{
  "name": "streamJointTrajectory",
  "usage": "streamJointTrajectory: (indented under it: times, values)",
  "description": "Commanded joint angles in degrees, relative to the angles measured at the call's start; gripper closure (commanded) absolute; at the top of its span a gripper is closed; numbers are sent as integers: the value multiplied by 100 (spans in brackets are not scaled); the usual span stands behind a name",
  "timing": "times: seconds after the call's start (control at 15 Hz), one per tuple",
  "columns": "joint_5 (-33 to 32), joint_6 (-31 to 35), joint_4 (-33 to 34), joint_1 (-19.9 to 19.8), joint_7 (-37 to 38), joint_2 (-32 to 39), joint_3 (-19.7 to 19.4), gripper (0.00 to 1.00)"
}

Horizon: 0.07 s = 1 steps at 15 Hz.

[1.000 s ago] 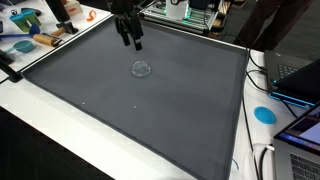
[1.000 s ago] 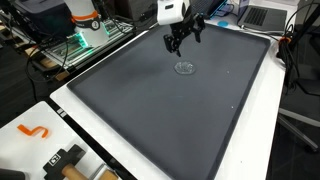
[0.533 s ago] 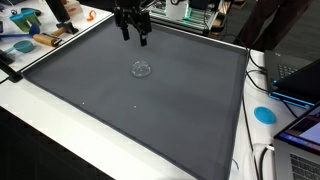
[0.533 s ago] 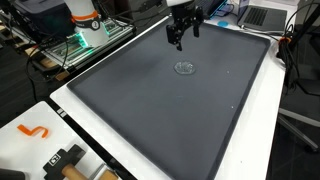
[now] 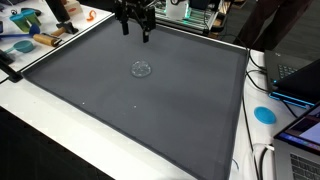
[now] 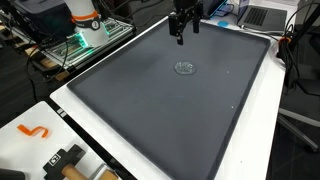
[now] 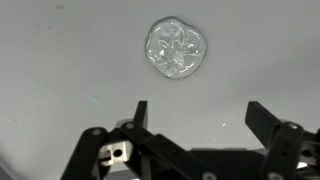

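A small clear, crumpled plastic piece (image 5: pixel 142 69) (image 6: pixel 184 68) lies on the dark grey mat (image 5: pixel 170 110) (image 6: pixel 170 110) in both exterior views. In the wrist view the clear piece (image 7: pixel 176 47) sits ahead of the fingers, apart from them. My gripper (image 5: pixel 136 32) (image 6: pixel 182 34) hangs in the air above the far part of the mat, well above the clear piece. The gripper (image 7: pixel 198 116) stands open, and its fingers have only bare mat between them.
The mat lies on a white table (image 5: pixel 40 120). Tools and coloured items (image 5: pixel 25 42) lie at one corner, a blue disc (image 5: pixel 264 114) and laptops (image 5: pixel 300 80) at the side. An orange hook (image 6: pixel 33 131) and a tool (image 6: pixel 65 160) lie near an edge. Equipment (image 6: pixel 85 25) stands behind.
The gripper has risen away from the clear piece and drifted toward the far edge of the mat, staying open. The clear piece has not moved.
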Motion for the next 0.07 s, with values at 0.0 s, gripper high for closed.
streamJointTrajectory:
  times: [0.0]
  values:
    - [10,-23,8,14,-17,-7,-19,0]
